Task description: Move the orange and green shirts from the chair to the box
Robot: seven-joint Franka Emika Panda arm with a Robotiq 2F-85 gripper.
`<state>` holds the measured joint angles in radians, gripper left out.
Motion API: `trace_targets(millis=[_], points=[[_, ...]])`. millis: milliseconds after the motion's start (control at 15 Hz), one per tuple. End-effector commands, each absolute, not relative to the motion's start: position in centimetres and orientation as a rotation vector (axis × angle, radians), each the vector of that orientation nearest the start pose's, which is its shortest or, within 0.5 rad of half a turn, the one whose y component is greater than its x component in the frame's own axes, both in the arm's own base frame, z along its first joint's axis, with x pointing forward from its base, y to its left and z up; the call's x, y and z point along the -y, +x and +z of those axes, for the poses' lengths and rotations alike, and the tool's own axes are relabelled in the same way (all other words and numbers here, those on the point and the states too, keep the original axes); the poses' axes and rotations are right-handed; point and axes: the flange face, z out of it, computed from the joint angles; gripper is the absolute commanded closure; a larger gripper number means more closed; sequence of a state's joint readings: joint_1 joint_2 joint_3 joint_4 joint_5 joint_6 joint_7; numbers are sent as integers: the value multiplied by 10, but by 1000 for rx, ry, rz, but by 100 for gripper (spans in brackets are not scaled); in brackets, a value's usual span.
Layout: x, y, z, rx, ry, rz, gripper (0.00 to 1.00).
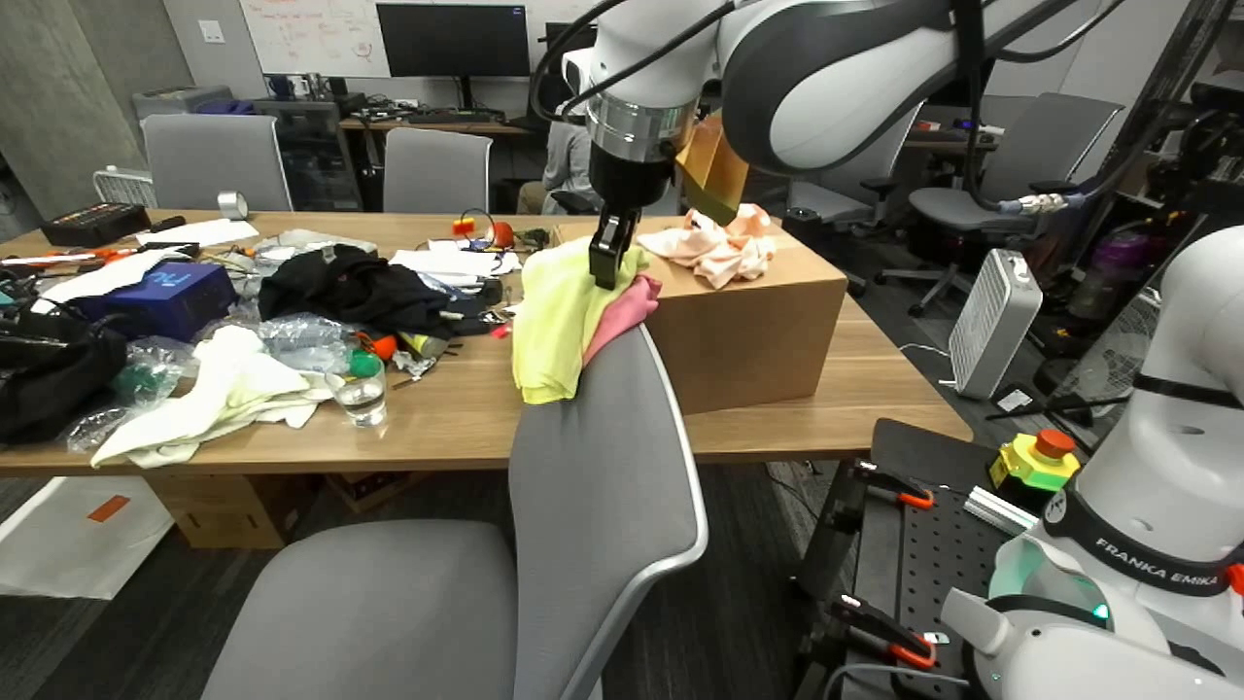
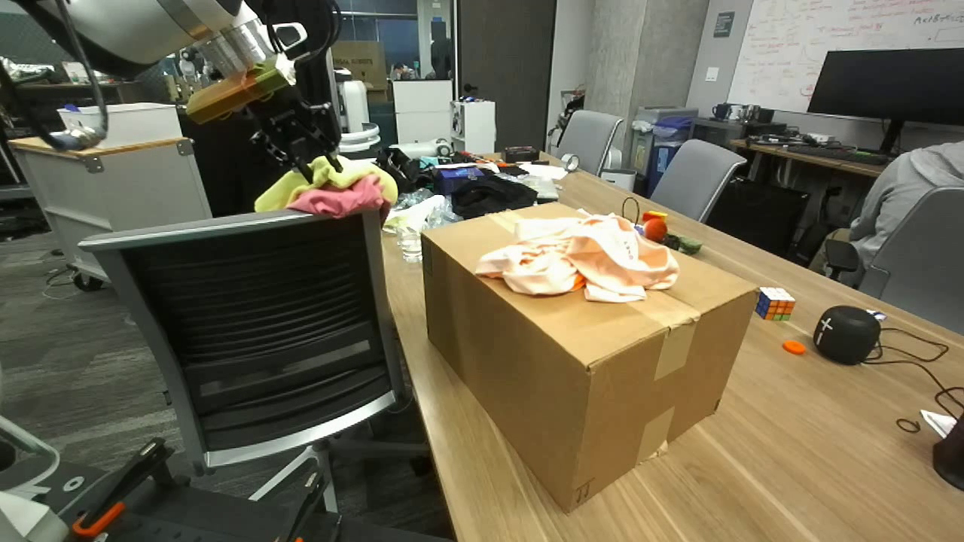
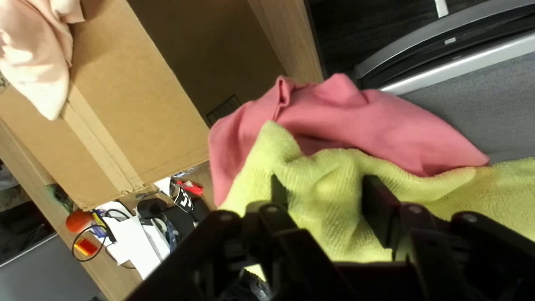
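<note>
A yellow-green cloth (image 1: 559,321) hangs over the top of the grey chair's back (image 1: 607,457), with a pink cloth (image 1: 627,309) beside and under it. Both also show on the chair in the other exterior view, the green one (image 2: 350,173) above the pink one (image 2: 343,199). A pale orange shirt (image 2: 587,260) lies crumpled on the closed cardboard box (image 2: 512,339). My gripper (image 3: 324,198) points down at the green cloth (image 3: 322,179). Its fingers are apart, with a fold of green cloth between them; the fingertips touch or press into the cloth.
The box stands on the wooden table (image 1: 447,428) next to the chair. Black clothing (image 1: 350,292), a white cloth (image 1: 228,394), a glass of water (image 1: 362,399) and a blue box (image 1: 165,297) lie farther along the table. A speaker (image 2: 847,335) stands beyond the box.
</note>
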<state>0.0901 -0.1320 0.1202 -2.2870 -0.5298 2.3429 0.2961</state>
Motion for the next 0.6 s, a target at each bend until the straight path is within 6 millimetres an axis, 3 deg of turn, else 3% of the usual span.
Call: trace_targets(millis=[0, 133, 200, 533], points=[[-101, 506, 431, 411, -3439, -563, 80], [-102, 505, 434, 402, -3431, -576, 95], [-102, 505, 437, 397, -3424, -588, 99], [-104, 502, 454, 377, -3389, -651, 97]])
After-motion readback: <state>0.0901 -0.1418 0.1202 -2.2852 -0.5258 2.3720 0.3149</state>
